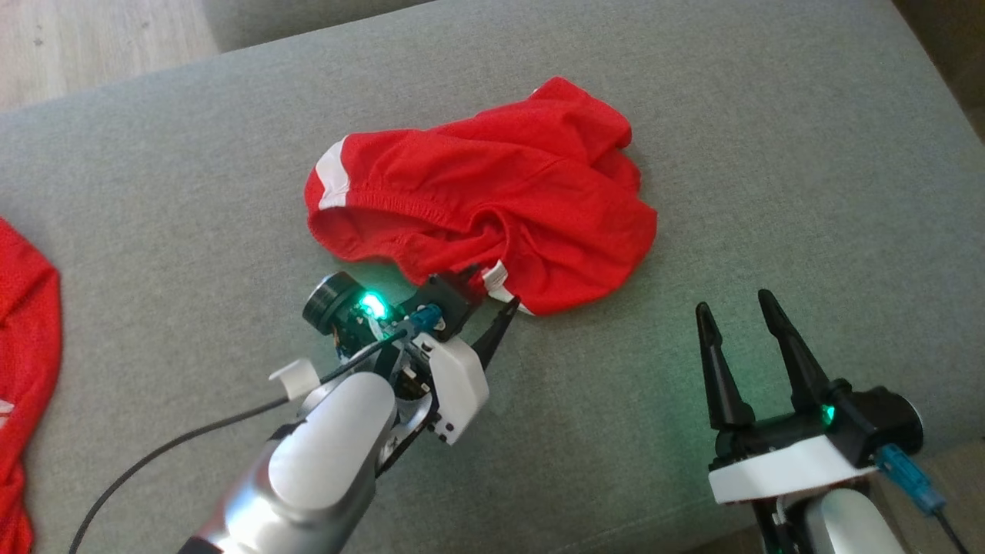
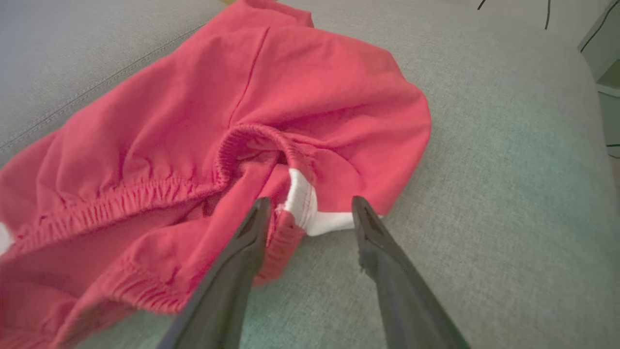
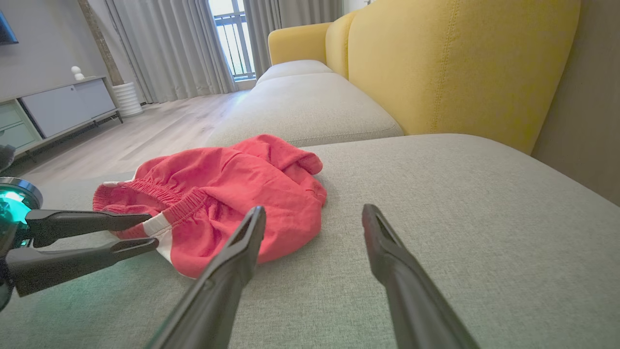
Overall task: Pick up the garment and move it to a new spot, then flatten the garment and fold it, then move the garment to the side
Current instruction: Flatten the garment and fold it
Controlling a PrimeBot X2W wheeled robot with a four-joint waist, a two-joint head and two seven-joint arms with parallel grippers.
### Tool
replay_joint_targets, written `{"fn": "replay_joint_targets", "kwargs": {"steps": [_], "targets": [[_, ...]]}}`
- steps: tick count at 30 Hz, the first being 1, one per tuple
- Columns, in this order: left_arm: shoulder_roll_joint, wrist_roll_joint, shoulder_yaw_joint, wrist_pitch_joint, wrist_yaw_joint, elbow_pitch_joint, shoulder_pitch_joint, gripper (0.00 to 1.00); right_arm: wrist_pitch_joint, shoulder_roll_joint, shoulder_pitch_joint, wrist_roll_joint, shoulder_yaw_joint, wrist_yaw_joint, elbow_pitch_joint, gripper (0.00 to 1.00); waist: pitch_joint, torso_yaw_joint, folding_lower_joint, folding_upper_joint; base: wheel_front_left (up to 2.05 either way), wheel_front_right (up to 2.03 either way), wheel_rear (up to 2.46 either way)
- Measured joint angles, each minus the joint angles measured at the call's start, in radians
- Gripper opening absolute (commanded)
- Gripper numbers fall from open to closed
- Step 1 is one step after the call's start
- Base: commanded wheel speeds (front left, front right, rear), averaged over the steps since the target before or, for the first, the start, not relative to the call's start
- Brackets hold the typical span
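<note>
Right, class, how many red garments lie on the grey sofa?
2: crumpled red shorts mid-cushion; a second red garment at the head view's left edge, partly cut off.

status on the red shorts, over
Left gripper open, fingers straddling white-striped waistband edge of red shorts. Right gripper open over grey cushion, off the cloth. Shorts crumpled, unfolded. Another red garment far left, apart.

Soft daylight, mild wide-angle edge distortion
</note>
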State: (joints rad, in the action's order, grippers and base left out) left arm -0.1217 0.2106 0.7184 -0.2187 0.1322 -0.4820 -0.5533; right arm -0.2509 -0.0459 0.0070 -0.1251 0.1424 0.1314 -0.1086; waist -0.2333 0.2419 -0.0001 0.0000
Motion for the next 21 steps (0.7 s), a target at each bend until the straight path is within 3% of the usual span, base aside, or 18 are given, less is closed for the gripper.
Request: {"fn": "replay_joint_targets", "kwargs": {"steps": [6, 7, 8, 13, 18, 21], "targets": [[-0.021, 0.012, 0.033, -0.001, 0.0, -0.002, -0.006, 0.85, 0.0, 0.0, -0.005, -0.007, 0.001, 0.0, 0.0, 1.0, -0.013, 0.009, 0.0001, 0.0, 0.0, 0.0, 0.0], [-0.024, 0.012, 0.036, -0.001, 0.0, -0.004, -0.014, 0.78, 0.0, 0.0, -0.008, -0.007, 0.001, 0.0, 0.0, 1.0, -0.015, 0.011, 0.0, 0.0, 0.0, 0.0, 0.0], [-0.028, 0.016, 0.037, -0.001, 0.0, -0.007, -0.023, 0.49, 0.0, 0.0, -0.012, -0.007, 0.001, 0.0, 0.0, 1.0, -0.017, 0.013, 0.0001, 0.0, 0.0, 0.0, 0.0], [-0.034, 0.029, 0.058, 0.002, 0.0, -0.026, -0.058, 0.0, 0.0, 0.0, -0.022, -0.007, 0.001, 0.0, -0.001, 1.0, -0.021, 0.023, 0.0001, 0.0, 0.0, 0.0, 0.0], [-0.043, 0.077, 0.101, 0.004, 0.0, -0.039, -0.058, 0.0, 0.0, 0.0, -0.022, -0.012, 0.005, 0.0, -0.004, 1.0, -0.016, 0.033, 0.0001, 0.0, 0.0, 0.0, 0.0], [-0.042, 0.162, 0.13, 0.034, 0.0, -0.021, -0.063, 0.0, 0.0, 0.0, -0.022, -0.016, 0.005, 0.0, -0.007, 1.0, -0.004, 0.039, 0.0001, 0.0, 0.0, 0.0, 0.0]]}}
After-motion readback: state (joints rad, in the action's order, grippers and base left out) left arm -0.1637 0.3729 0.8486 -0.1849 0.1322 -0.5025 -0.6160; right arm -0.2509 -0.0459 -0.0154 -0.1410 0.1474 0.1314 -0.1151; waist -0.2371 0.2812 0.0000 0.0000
